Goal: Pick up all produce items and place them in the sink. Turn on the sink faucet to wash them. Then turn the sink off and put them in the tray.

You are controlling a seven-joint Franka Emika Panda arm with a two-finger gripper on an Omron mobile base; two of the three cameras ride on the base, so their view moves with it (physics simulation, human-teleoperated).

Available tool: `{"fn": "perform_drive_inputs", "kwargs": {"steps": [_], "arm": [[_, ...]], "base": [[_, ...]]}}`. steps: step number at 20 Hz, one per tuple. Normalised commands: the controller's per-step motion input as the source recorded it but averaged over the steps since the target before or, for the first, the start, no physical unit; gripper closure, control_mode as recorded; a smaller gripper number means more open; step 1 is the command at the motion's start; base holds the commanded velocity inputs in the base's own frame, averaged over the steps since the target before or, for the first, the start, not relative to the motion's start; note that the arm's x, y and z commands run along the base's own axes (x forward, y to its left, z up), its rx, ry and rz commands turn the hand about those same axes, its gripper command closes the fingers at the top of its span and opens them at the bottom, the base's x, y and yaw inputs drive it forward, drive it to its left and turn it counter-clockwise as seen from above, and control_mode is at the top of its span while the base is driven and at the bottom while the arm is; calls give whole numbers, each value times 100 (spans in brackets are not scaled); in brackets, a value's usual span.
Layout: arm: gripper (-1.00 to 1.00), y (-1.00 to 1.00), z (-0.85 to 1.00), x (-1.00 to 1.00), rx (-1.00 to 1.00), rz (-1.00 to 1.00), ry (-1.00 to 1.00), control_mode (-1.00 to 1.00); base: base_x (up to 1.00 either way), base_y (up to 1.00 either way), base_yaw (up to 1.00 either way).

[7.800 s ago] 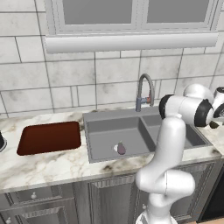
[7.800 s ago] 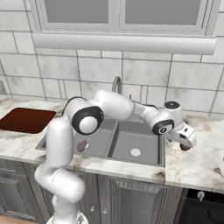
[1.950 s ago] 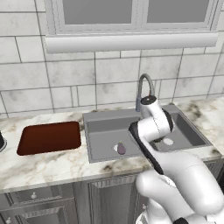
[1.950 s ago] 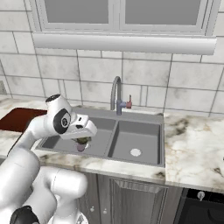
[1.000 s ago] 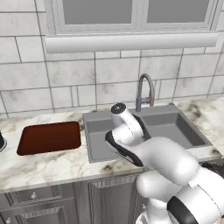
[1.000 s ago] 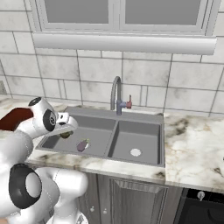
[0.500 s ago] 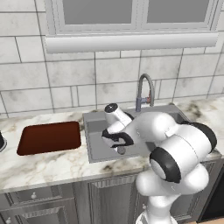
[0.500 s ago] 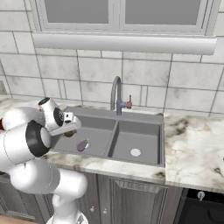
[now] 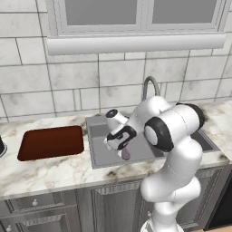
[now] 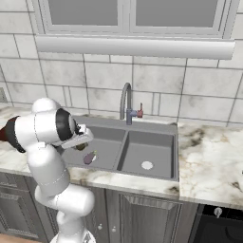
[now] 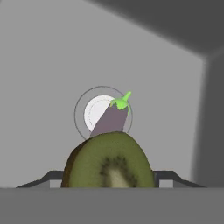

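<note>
My gripper (image 11: 110, 177) is shut on a halved kiwi (image 11: 109, 154), olive-brown with a green cut face, which hangs low over the left basin of the grey sink (image 9: 96, 155). Right below it a small purple eggplant (image 11: 111, 120) with a green stem lies across the round pale drain (image 11: 94, 109). From the left base view the gripper (image 9: 118, 143) sits just above the eggplant (image 9: 126, 154). In the right base view the kiwi (image 10: 79, 147) is beside the eggplant (image 10: 88, 157). The gooseneck faucet (image 10: 126, 101) stands behind the basins. The reddish-brown tray (image 9: 52, 141) lies left of the sink.
The right basin (image 10: 146, 153) holds only its drain. My arm's white links (image 9: 174, 131) arch toward the sink's left half. Marble counter (image 10: 209, 152) runs to the right, and a tiled wall with a window ledge (image 9: 136, 44) rises behind.
The hand with the kiwi has come down and slightly left over the left basin, closer to the eggplant. The eggplant has stayed on the drain.
</note>
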Motion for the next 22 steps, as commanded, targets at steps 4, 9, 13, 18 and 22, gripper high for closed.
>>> {"fn": "perform_drive_inputs", "kwargs": {"steps": [4, 9, 13, 18, 22], "arm": [[100, -1, -27, 20, 0, 0, 8, -100], [100, 0, -26, 28, 0, 0, 4, -100], [100, 0, -22, 30, 0, 0, 4, -100], [100, 0, -27, 30, 0, 0, 4, -100], [100, 0, -28, 29, 0, 0, 4, -100]], "base": [[0, 0, 0], [0, 0, 0], [0, 0, 0], [0, 0, 0], [0, 0, 0]]}}
